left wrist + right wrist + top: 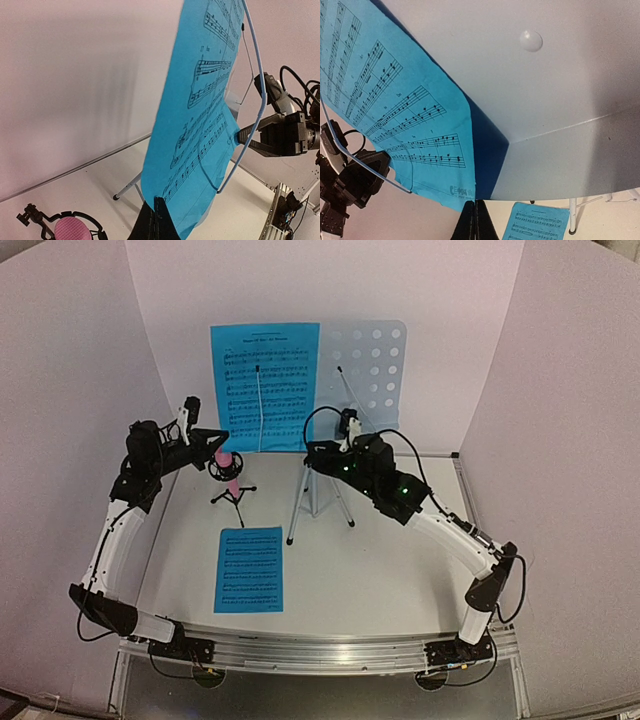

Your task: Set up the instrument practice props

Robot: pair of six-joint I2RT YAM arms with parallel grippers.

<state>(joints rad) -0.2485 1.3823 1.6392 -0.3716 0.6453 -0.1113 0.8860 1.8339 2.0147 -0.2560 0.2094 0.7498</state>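
The pale blue-grey perforated stand desk [372, 365] stands on its silver tripod [318, 502] at the back of the table. One blue sheet [265, 380] stands on the desk's left half under a wire holder [261, 410]. My left gripper [224, 437] is shut at that sheet's lower left corner [200, 130], its fingertips [159, 202] pinching the paper's edge. My right gripper [312, 448] is shut at the lower right corner [420, 115], its tips [475, 206] right under the desk's ledge [560, 165]. A second blue sheet [250, 568] lies flat on the table in front.
A pink microphone [227, 465] on a small black tripod stands just below the left gripper, left of the stand's legs. White walls close in at the back and both sides. The arms' rail runs along the near edge.
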